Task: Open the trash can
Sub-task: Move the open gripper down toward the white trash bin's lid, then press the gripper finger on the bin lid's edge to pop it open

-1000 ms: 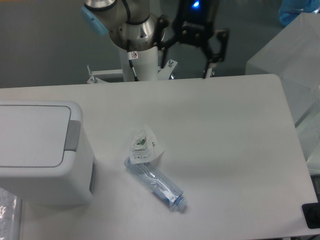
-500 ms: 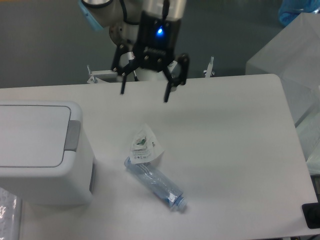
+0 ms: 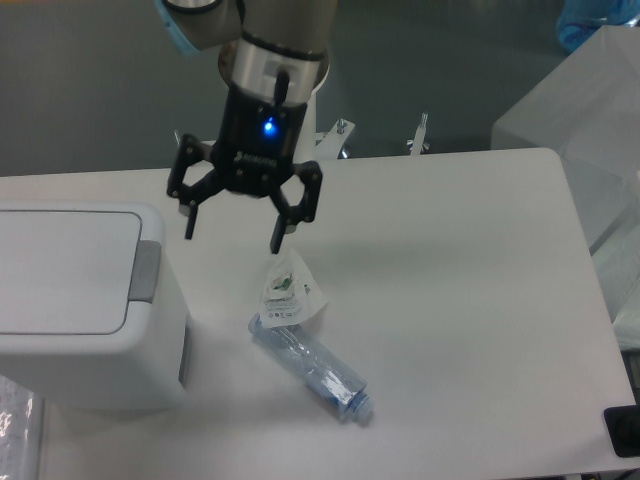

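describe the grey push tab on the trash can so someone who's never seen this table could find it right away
Start at the big white trash can at the table's left edge. Along the right side of its flat lid runs a narrow grey push tab. It is the only grey part of the all-white bin, on the side facing the plastic bottle.

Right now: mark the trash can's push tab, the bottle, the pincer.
push tab (image 3: 146, 270), fixed camera, middle of the grey tab
bottle (image 3: 312, 368), fixed camera, mid-body
pincer (image 3: 232, 238), fixed camera, gap midway between fingertips
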